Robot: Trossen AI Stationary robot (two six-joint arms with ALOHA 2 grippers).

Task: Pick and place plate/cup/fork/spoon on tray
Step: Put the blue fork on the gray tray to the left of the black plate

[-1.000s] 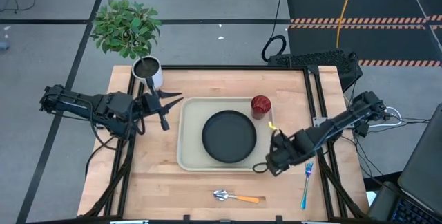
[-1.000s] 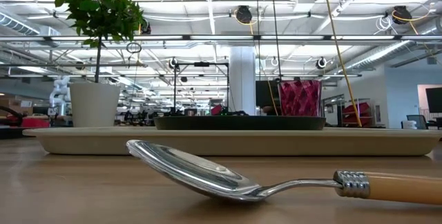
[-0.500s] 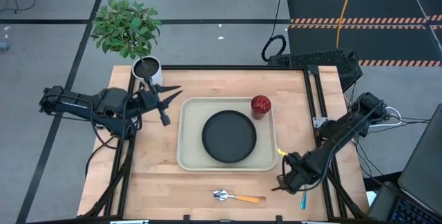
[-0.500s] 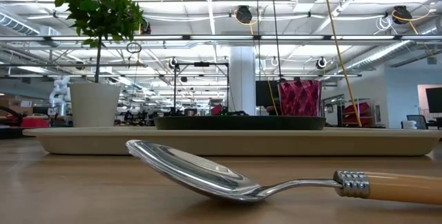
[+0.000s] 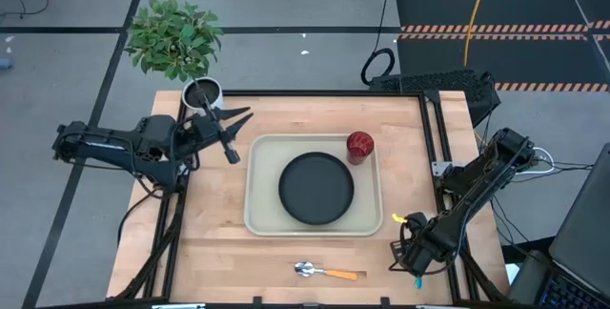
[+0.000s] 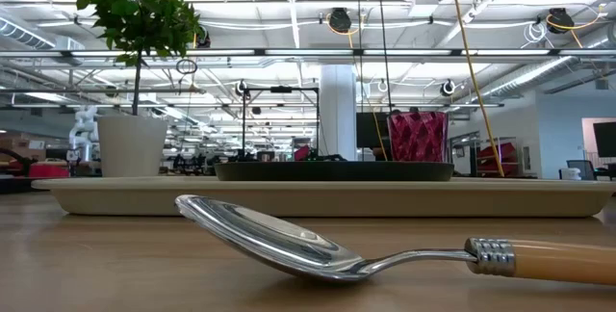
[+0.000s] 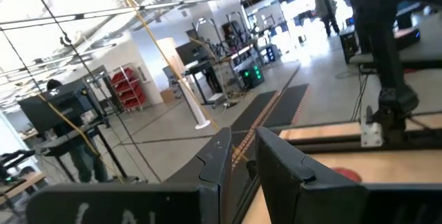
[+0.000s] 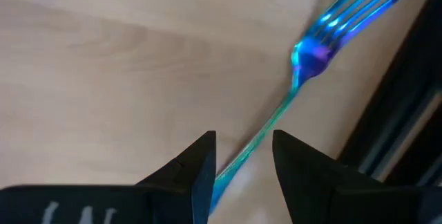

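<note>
The beige tray [image 5: 257, 216] lies mid-table with the black plate [image 5: 315, 187] and the red cup [image 5: 359, 145] standing on it. The orange-handled spoon [image 5: 327, 272] lies flat on the wood near the front edge, and fills the low view [image 6: 337, 249]. The blue-handled fork [image 8: 314, 51] lies flat on the table at the near right. My right gripper [image 5: 416, 263] points down over it and hides most of it from above. It is open, its fingers [image 8: 200, 158] standing on either side of the handle. My left gripper [image 5: 238, 135] is open and raised beside the tray's far left corner.
A white pot [image 5: 204, 96] with a green plant stands at the far left corner, close to my left gripper. The table's black right frame rail [image 8: 407, 113] runs right beside the fork. Bare wood lies between the tray and the front edge around the spoon.
My right gripper has gone from the tray's near right corner toward the near edge and down, rolling as it went, and now stands over the fork. My left gripper has swung a little toward the far edge. The fork, spoon, plate and cup have kept still.
</note>
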